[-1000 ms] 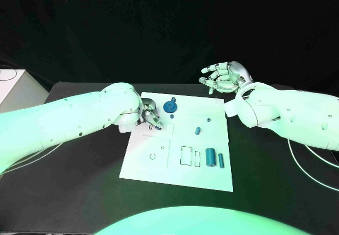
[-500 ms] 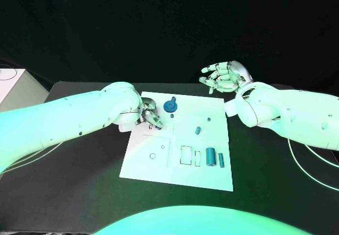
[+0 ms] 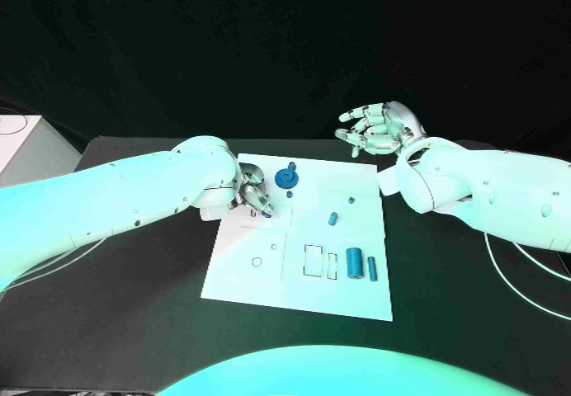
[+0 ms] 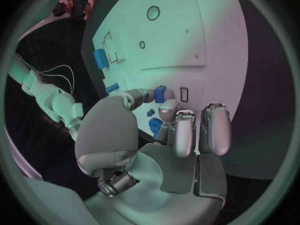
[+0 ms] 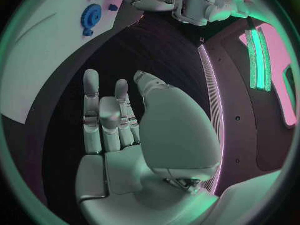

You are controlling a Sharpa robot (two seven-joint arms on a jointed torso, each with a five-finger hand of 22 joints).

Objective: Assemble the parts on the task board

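Observation:
The white task board (image 3: 298,290) lies in the middle of the black table. My left hand (image 3: 252,195) hovers over its far left part. In the left wrist view the left hand (image 4: 156,135) pinches a small blue part (image 4: 160,93) between thumb and a finger, right beside a small rectangular slot (image 4: 184,94). A blue gear (image 3: 285,177) stands just right of that hand. A short blue piece (image 3: 333,219) lies mid-board, and a thick blue cylinder (image 3: 355,264) and a thin one (image 3: 372,269) lie near the right edge. My right hand (image 3: 379,128) is raised beyond the board's far right corner, fingers apart, holding nothing.
A white box (image 3: 21,148) stands at the table's far left. Pale cables (image 3: 524,285) trail off the right side. Outlined slots (image 3: 314,261) and a small ring hole (image 3: 257,263) mark the board's near half. The right wrist view shows the blue gear (image 5: 92,16).
My left hand has stayed still over the board's far left with the small part in it. The right hand has stayed raised and still.

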